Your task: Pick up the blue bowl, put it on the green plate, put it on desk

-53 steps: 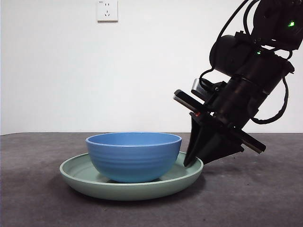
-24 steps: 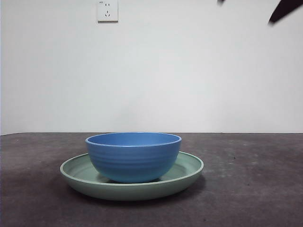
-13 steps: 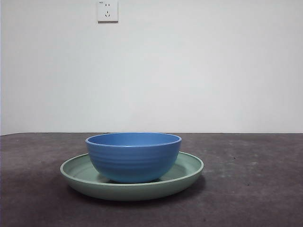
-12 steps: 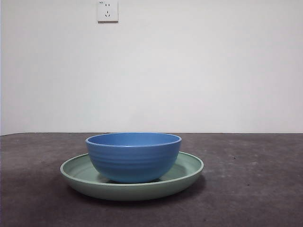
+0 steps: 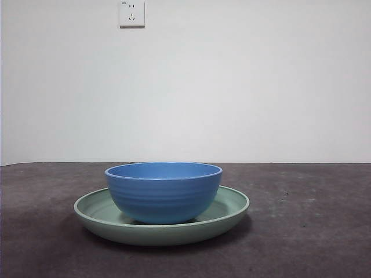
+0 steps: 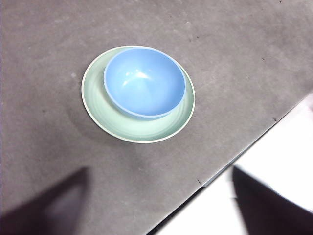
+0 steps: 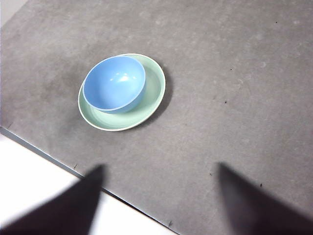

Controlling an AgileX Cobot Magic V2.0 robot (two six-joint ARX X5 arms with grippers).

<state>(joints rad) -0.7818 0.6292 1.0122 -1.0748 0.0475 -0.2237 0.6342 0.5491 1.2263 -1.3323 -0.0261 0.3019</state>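
And there's the blue bowl (image 5: 163, 192), sitting upright inside the green plate (image 5: 227, 217), its base down on the plate's floor and its rim level. In the front view it sits a touch off centre, toward the plate's three o'clock side, so more bare green shows out at nine o'clock. From the left wrist view the blue bowl (image 6: 144, 82) looks empty, glossy, with a couple of bright highlights on its inner wall, and the green plate (image 6: 110, 122) rings it all the way round with its faint concentric ridges. The right wrist view agrees: blue bowl (image 7: 114, 83) nested in green plate (image 7: 152, 100), nothing touching either.

The plate rests flat on the desk (image 5: 307, 231), dark grey-brown and speckled, with a soft shadow spreading under the rim.

Now the arms. The left gripper (image 6: 161, 210) hangs high above the desk's edge, jaws spread wide apart, nothing between them, well clear of the crockery. The right gripper (image 7: 161, 205) likewise, high up, jaws wide, holding nothing, well apart from the plate. Neither shows in the front view.

Behind it all, a plain white wall, with a wall socket (image 5: 131, 13) at twelve o'clock above the bowl.
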